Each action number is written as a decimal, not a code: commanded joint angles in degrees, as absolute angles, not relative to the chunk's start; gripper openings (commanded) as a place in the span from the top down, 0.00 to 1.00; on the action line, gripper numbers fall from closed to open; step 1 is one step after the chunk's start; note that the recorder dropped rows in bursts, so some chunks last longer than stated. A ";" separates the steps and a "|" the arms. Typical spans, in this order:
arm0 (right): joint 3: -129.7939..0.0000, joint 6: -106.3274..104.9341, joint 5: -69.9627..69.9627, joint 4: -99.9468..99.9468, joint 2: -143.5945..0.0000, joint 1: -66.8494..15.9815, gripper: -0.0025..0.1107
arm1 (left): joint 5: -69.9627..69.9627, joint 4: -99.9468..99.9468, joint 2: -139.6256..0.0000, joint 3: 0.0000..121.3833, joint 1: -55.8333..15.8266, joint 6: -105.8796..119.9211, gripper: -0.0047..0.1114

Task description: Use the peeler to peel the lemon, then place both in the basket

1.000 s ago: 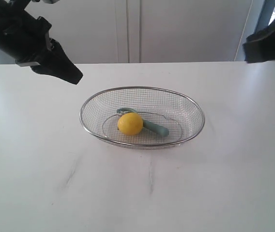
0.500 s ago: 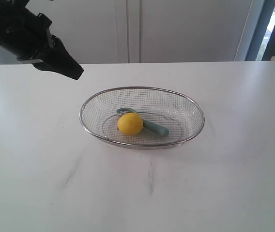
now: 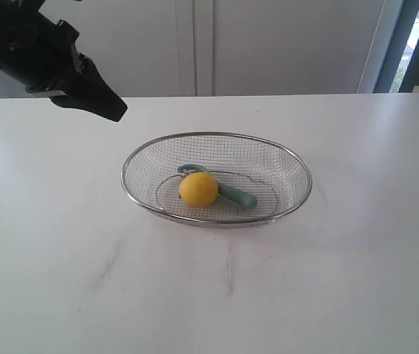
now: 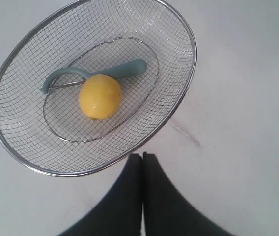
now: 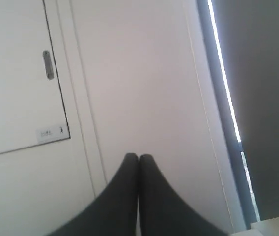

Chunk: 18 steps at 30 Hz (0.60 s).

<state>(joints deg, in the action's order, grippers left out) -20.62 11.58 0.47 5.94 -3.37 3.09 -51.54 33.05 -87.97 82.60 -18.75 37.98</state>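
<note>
1. Resting on the floor of the basket (image 3: 287,171), the lemon (image 3: 198,189) lay touching the peeler (image 3: 237,195). The peeler's curved head hooked round behind the fruit and its teal handle stuck out to one side. Neither had stirred over the last second.
2. The lemon's skin looked evenly yellow from where I stood. I could not tell whether any strip had been taken off it.
3. The basket sat unmoved near the middle of the white table (image 3: 327,280), with nothing else on the tabletop.
4. The left gripper (image 4: 142,157) was pinched fully together with nothing between its fingers. It hung above the table's far left, well apart from the basket. It had risen a little in the first half of that second and then held where it was.
5. The bigger change was on the right. That arm had shown at the upper right edge of the room view a second before, then swung clear out of it. The right gripper (image 5: 139,157) was likewise closed up and empty, aimed at the pale wall (image 5: 144,73) rather than the table.
6. With both items in the basket and both arms pulled away empty, I judged the placing step done and the job at or near its end.
</note>
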 commanded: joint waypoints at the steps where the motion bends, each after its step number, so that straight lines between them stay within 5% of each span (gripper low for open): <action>1: -10.36 15.33 7.32 5.49 0.00 5.40 0.98 | -52.09 33.60 -87.36 82.76 -18.69 37.69 0.96; 7: 0.00 15.33 1.76 5.34 0.00 7.05 0.98 | -51.85 33.31 -87.36 82.76 -18.69 37.69 0.96; 13: 0.00 15.22 -19.89 2.12 0.00 7.04 0.98 | -52.07 33.32 -87.36 82.76 -18.69 37.69 0.96; 18: 0.00 14.75 -20.06 -5.25 0.00 7.04 0.98 | -51.97 33.32 -87.36 82.76 -18.69 37.69 0.96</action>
<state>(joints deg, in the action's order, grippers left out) -0.11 15.05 -19.72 -1.49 -0.33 6.73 -51.49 32.84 -87.97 82.60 -18.75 37.98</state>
